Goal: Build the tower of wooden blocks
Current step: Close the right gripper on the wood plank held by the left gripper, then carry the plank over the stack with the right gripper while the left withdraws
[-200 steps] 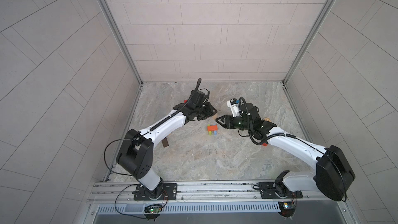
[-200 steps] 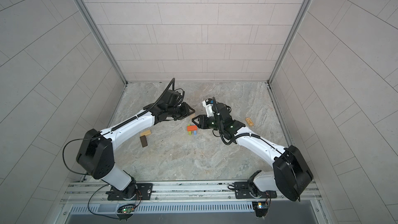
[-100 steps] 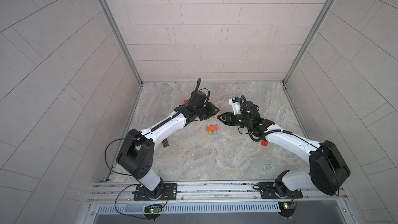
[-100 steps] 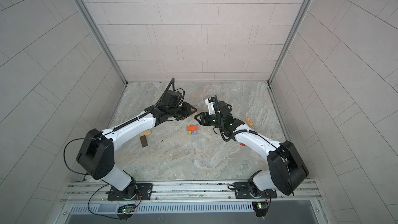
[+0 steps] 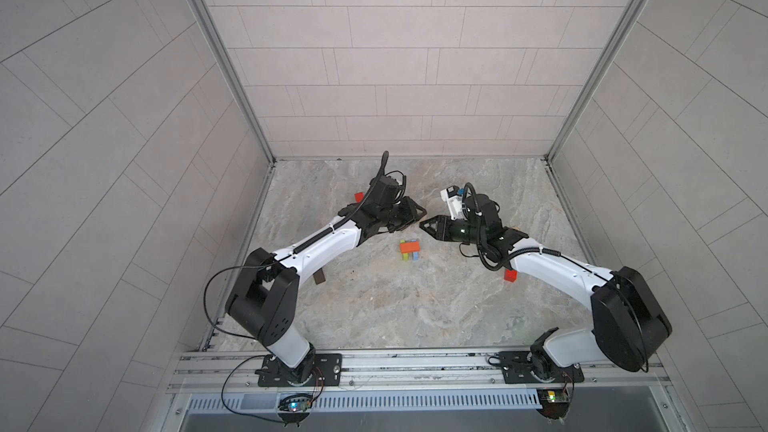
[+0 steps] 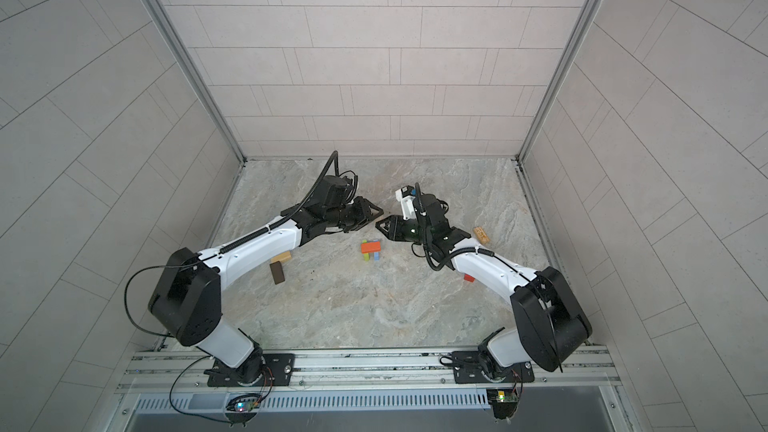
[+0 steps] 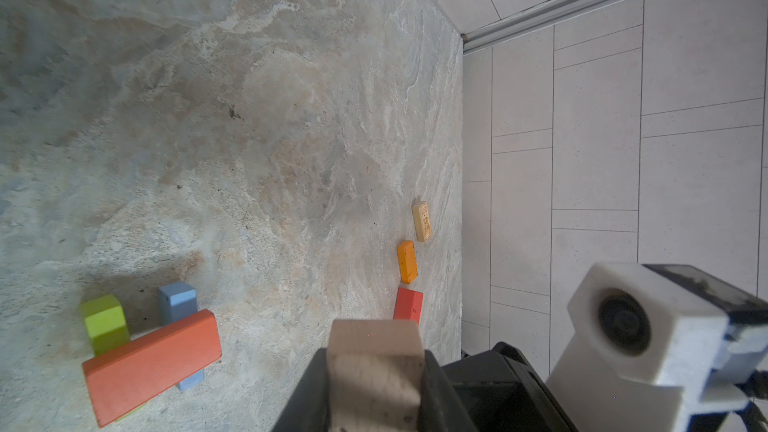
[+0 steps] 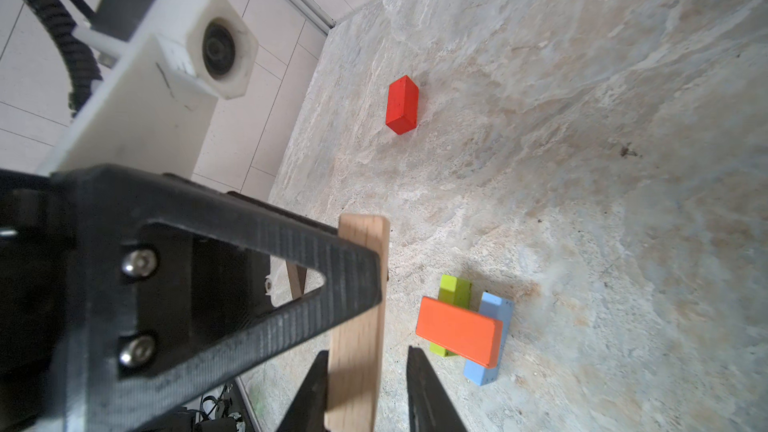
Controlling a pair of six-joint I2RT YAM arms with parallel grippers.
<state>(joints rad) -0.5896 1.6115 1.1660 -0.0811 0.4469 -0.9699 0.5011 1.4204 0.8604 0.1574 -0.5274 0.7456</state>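
We clamp the tan block (image 8: pixel 353 367) in our left gripper (image 7: pixel 374 367), its length running between our right gripper's (image 8: pixel 366 351) part-open, unclamped jaws, the tower (image 5: pixel 409 249) just beside and below both.

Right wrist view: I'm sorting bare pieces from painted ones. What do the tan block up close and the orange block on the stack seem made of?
Tan block: bare, unpainted wood, matt; fine grain lines run along it. Orange block: probably wood too, under opaque, smooth, slightly satin paint; even colour hides any grain.
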